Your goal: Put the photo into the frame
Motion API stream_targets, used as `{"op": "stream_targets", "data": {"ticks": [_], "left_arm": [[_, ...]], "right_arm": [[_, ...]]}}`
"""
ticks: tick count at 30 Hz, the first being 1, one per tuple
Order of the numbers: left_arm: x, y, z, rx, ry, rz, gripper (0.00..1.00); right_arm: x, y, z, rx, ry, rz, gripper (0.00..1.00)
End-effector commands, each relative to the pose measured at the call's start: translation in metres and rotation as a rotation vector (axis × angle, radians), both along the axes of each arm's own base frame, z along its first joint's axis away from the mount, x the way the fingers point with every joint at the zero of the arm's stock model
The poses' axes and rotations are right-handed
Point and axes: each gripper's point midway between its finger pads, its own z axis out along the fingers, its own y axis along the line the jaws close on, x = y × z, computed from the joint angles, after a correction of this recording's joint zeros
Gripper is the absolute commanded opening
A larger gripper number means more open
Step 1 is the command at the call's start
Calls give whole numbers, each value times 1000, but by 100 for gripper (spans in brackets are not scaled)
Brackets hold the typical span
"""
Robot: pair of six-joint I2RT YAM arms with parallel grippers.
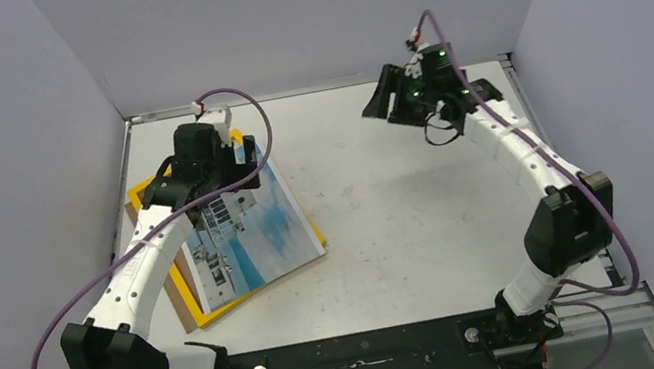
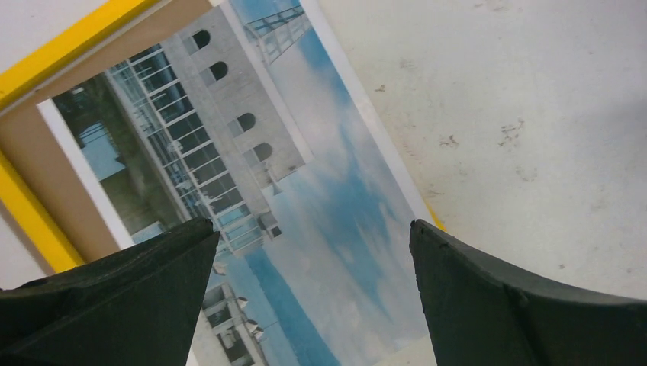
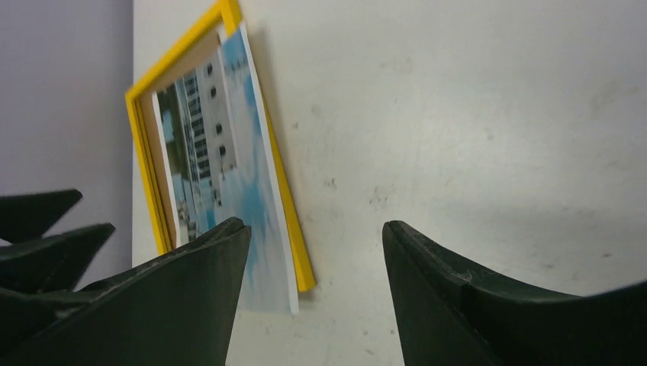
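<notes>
White table [image 1: 432, 227] (scuffed) carries the frame [image 2: 72, 36], the photo [image 1: 255, 233] askew across it.

photo [image 2: 305, 191] of white building, lying askew on yellow frame [image 2: 69, 38]; overhanging one edge

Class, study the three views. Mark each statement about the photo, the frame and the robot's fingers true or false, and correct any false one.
1. The photo lies skewed on top of the frame, overlapping one yellow side. True.
2. The left fingers are clamped on the photo. False: they stand wide open over it, gripping nothing.
3. The right fingers are open over bare table, apart from the frame. True.
4. The frame stands upright against the wall. False: it lies flat on the table.
5. The photo shows a red car. False: it shows a pale building against blue sky.
</notes>
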Motion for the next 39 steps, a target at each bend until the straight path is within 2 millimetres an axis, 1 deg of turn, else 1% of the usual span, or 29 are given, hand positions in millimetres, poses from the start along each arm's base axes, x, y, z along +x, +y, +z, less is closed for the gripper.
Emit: {"op": "stream_targets", "data": {"ticks": [1,3,4,5,7,9,10,13,15,17,19,20,22,23,26,28,31,34,38,39], "left_arm": [[23,-34,16,-185,-63,-28,97],[27,-39,6,-216,-35,-4,97],[29,-39,0,-225,-22,9,95],[30,-39,-7,-232,-10,29,95],[30,-37,-23,-240,18,71,92],[29,-36,-36,-248,43,102,87],[28,-36,-44,-252,61,112,83],[23,-39,-63,-262,115,115,72],[18,-39,-76,-252,162,118,64],[11,-38,-85,-245,199,119,59],[5,-38,-93,-243,214,110,56],[1,-37,-97,-241,220,108,55],[-6,-32,-103,-240,237,123,54],[-8,-31,-104,-246,242,126,54],[-13,-23,-113,-277,276,151,53],[-15,-18,-119,-312,303,175,50],[-16,-9,-126,-336,324,206,49],[-19,2,-133,-337,335,233,49],[-19,14,-149,-332,350,250,48],[-19,16,-153,-330,360,254,48]], "right_arm": [[-28,72,-46,2,103,220,64],[-33,94,-73,-14,158,281,65],[-37,107,-91,-18,202,319,66],[-40,118,-105,-13,232,355,67],[-50,138,-128,0,291,433,68],[-60,153,-146,8,344,492,67],[-63,161,-152,21,353,513,64],[-71,186,-164,72,364,562,50],[-73,197,-171,72,384,570,47],[-73,205,-175,64,394,569,48],[-67,212,-177,60,366,544,54],[-61,216,-179,65,347,524,55],[-48,226,-181,98,339,474,55],[-40,233,-178,115,326,455,55],[-17,243,-179,94,252,387,57],[-1,246,-185,69,223,346,58],[15,251,-194,48,200,304,57],[24,256,-199,34,168,287,57],[30,263,-212,40,180,295,54],[31,266,-211,50,178,301,53]]}}
